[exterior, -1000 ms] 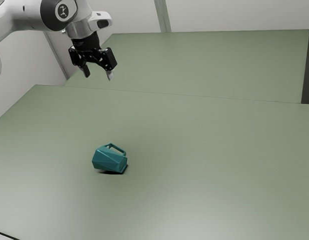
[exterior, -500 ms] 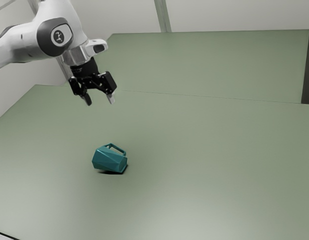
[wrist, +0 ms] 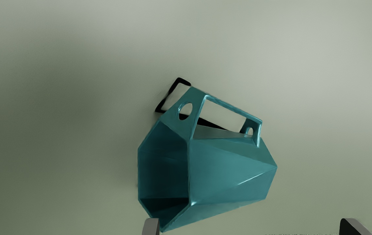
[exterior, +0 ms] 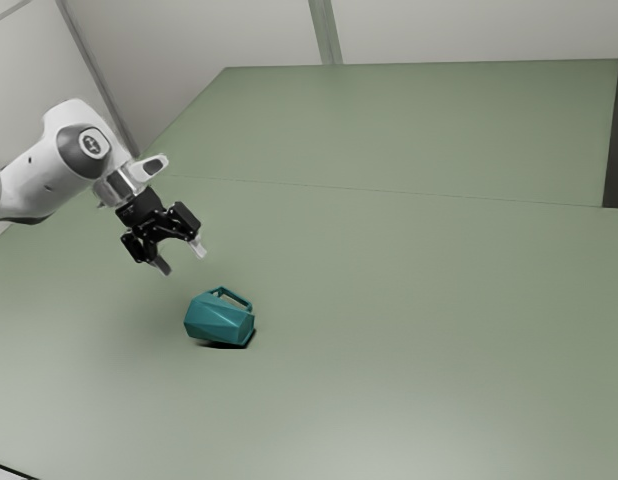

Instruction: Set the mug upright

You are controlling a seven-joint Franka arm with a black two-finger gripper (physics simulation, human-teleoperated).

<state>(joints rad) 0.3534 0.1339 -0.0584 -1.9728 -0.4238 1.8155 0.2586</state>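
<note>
The gripper (exterior: 182, 262) hangs above the table in the exterior view, up and toward the exterior view's left of the mug, with its fingers apart. A teal faceted mug (exterior: 219, 319) lies on its side there, its handle raised. In the wrist view the mug (wrist: 228, 169) shows its dark open mouth beside the handle, and the base points away. The gripper (wrist: 249, 227) stands open in that view, nothing held, one fingertip overlapping the picture of the mug's rim.
The mug rests on a wide green table (exterior: 409, 330). A green panel (exterior: 409, 130) lies beyond the table's far edge, with pale walls (exterior: 469, 30) behind. A dark line (exterior: 11, 470) crosses the exterior view's lower left corner.
My hand has come down closer to the mug, tilting and drifting slightly toward the exterior view's left. The mug has not moved.
</note>
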